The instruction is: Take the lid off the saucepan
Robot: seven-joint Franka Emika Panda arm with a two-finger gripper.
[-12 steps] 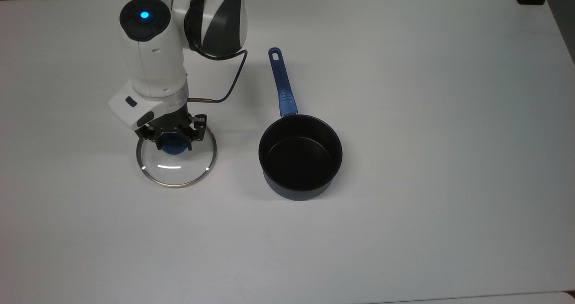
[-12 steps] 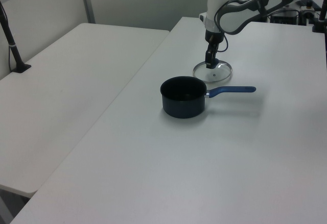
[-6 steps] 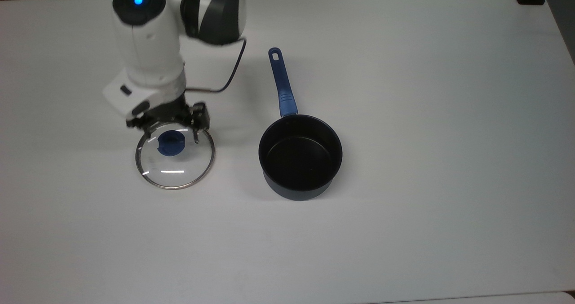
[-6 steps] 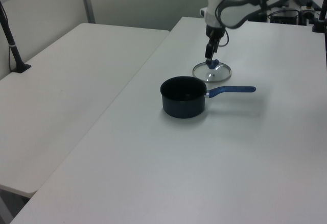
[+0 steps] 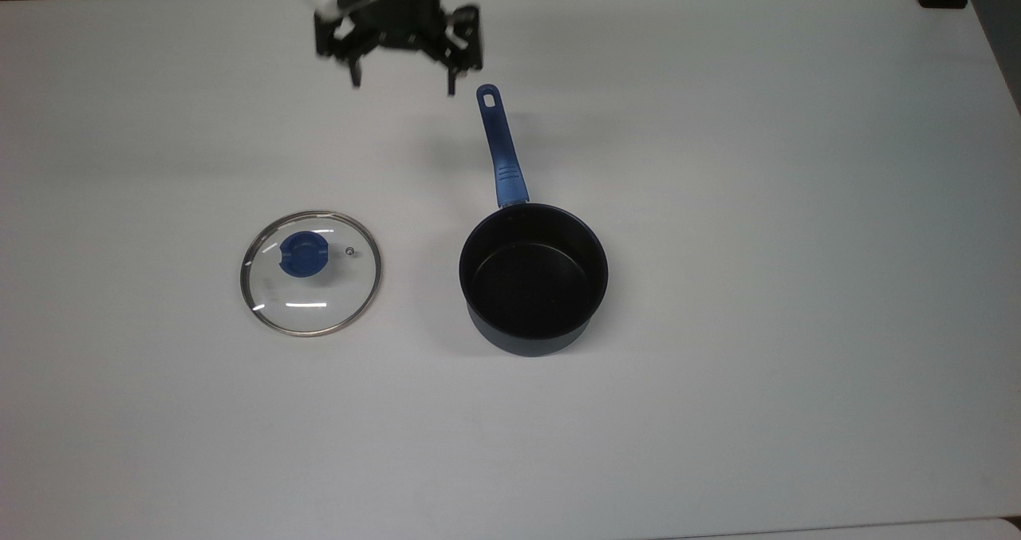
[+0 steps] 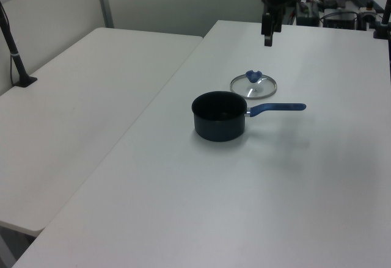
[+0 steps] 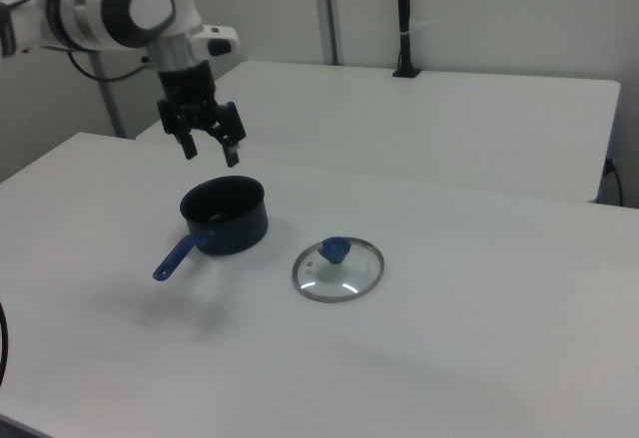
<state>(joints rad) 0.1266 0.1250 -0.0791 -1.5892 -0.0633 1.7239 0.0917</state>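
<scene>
Top view: the lid lies flat on the worktop at centre left, beside the saucepan, well below the empty, spread fingers at the upper edge.

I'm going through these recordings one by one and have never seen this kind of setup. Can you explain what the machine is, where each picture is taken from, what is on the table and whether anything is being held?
The machine is a single robot arm ending in a two-finger gripper. Three fixed cameras watch it: the top view looks straight down on the table, and the left view and right view look across it from opposite sides.

Two things lie on the white table. One is a small dark saucepan with a long blue handle; it stands open and looks empty. The other is its glass lid with a blue knob, lying flat on the table beside the pan, apart from it, on the top view's left.

Nothing is held. The gripper hangs in the air with its fingers spread open, near the far end of the pan's handle in the top view. The lid is off the pan.
</scene>
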